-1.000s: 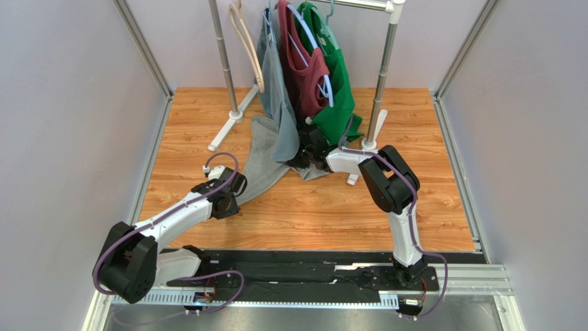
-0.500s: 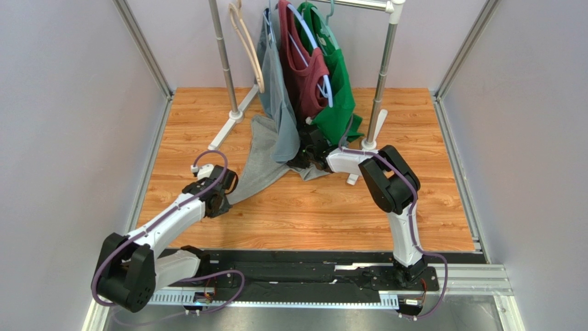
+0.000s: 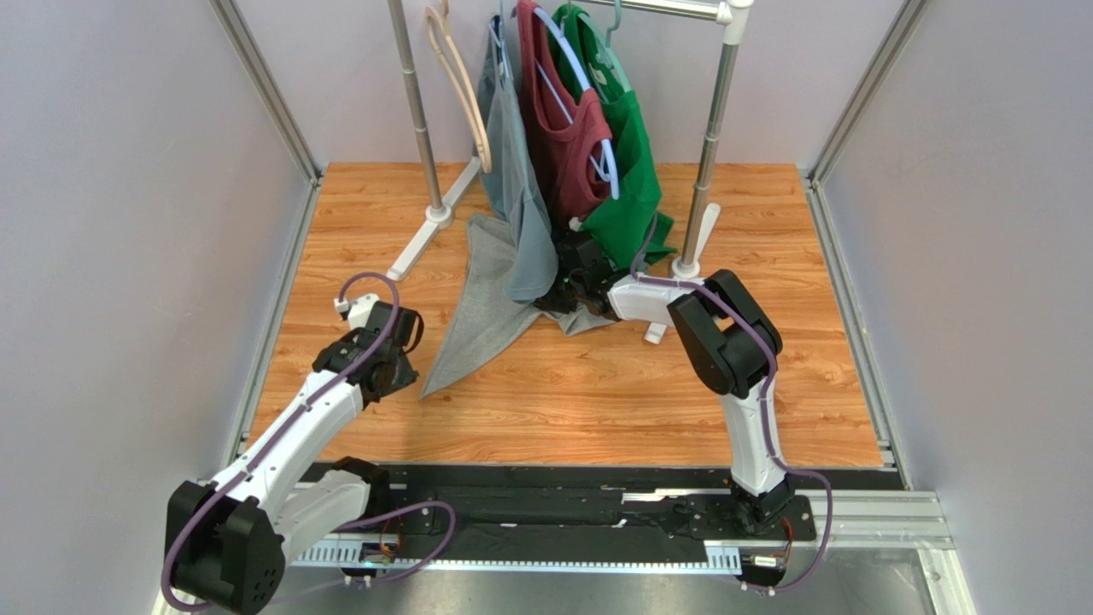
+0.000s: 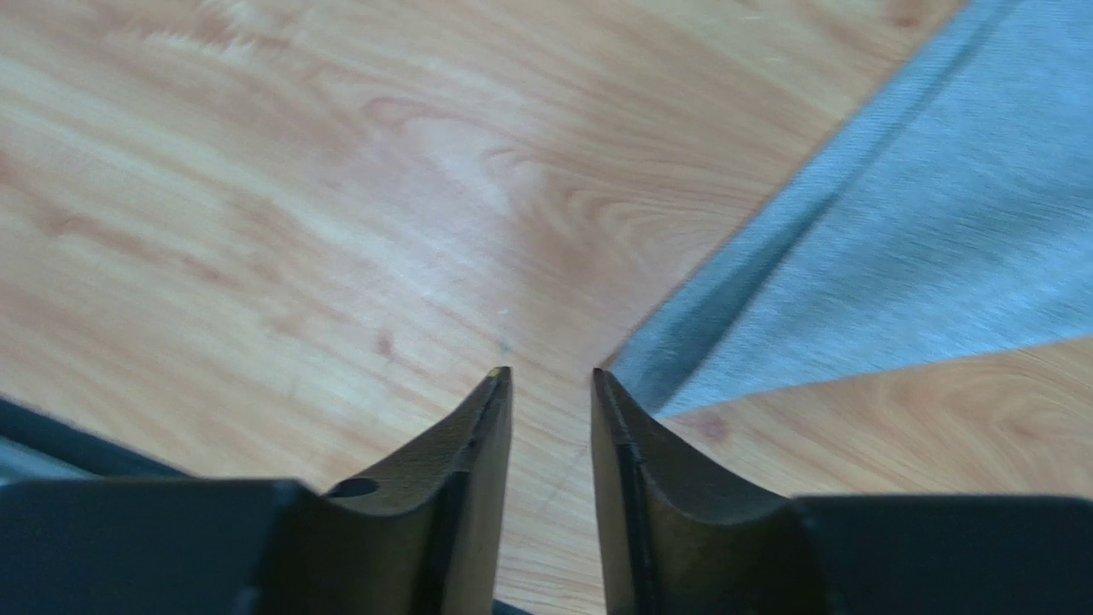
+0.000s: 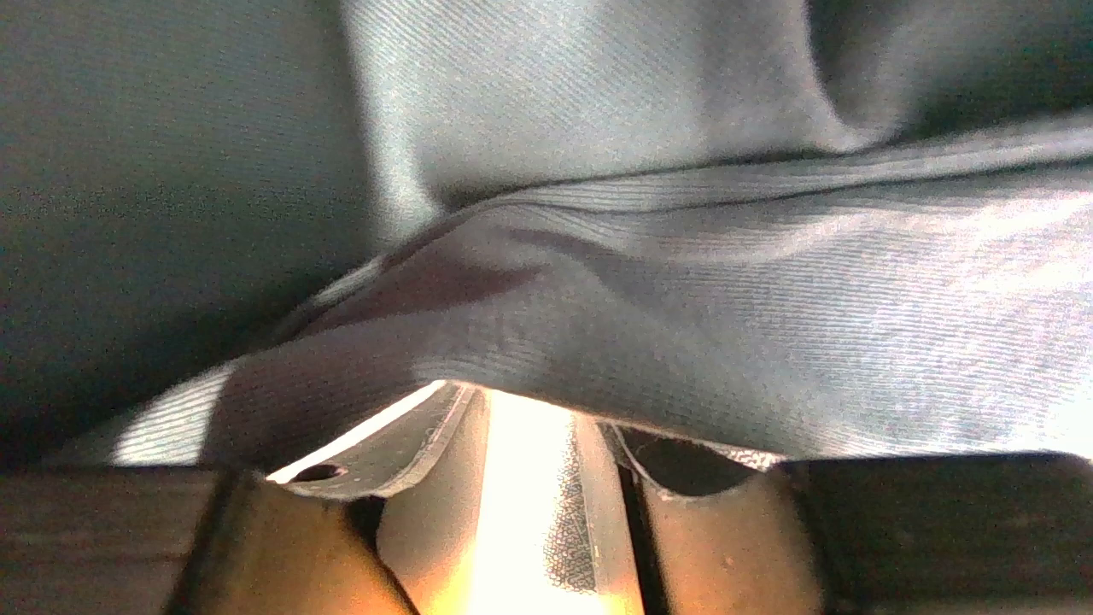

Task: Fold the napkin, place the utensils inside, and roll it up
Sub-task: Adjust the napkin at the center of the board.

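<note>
Napkin [image 4: 898,231] corner beside left gripper [image 4: 549,376], narrow empty gap; right gripper [image 5: 526,423] under its edge, state unclear.

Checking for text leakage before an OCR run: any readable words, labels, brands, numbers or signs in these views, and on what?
None readable in any view.
The napkin, hanging shirts, rack and table: plain, no print.
Small fittings on the near rail: too small to tell any marking.

The left tool [image 4: 549,374] has drawn back leftward, seemingly off the napkin [image 3: 477,327]
</note>
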You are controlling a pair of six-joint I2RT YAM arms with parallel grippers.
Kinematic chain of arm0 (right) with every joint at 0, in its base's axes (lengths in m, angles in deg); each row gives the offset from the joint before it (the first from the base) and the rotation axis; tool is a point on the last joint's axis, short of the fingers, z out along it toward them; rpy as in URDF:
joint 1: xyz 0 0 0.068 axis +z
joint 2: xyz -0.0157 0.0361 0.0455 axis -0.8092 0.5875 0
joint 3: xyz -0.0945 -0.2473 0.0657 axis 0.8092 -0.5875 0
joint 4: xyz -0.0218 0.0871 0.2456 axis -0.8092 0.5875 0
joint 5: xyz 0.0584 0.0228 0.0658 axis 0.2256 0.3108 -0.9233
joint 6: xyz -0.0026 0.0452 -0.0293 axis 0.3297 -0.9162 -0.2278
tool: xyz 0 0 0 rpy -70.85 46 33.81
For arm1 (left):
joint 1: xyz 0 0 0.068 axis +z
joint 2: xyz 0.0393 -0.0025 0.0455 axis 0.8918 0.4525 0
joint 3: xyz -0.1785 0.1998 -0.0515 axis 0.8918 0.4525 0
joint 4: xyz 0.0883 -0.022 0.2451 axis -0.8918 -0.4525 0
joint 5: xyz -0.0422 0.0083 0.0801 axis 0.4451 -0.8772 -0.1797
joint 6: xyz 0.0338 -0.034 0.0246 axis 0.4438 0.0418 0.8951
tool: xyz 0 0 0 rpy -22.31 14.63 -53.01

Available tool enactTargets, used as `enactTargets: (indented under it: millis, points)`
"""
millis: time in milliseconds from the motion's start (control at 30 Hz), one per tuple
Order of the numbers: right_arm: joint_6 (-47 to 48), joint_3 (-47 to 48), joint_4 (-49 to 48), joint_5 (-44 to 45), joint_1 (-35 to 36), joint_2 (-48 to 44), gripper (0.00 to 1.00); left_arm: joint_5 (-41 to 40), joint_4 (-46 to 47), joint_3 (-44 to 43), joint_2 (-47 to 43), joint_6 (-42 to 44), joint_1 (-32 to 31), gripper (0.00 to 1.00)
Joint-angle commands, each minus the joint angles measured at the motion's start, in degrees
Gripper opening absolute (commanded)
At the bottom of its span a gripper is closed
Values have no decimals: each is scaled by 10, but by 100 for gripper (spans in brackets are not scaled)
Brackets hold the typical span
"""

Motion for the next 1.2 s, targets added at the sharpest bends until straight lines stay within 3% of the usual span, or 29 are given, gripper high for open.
enactTargets:
  millis: [0,67,233,600,900,1167]
  points:
    - [36,-35,62,-2,-7,-6,40,39,69,-41,11,19,-49,44]
    - [45,-44,46,-11,-4,-19,41,39,95,-67,30,13,-92,48]
    - [62,-67,36,-43,0,-50,43,103,228,-80,121,-34,-120,51]
    - [10,-91,9,-54,73,-25,43,49,216,-130,185,-54,-125,57]
    - [-86,-83,-42,4,189,-34,43,69,207,-43,87,-61,-71,59]
    - [-61,-58,-55,40,236,-35,44,112,195,-9,35,-10,-5,60]
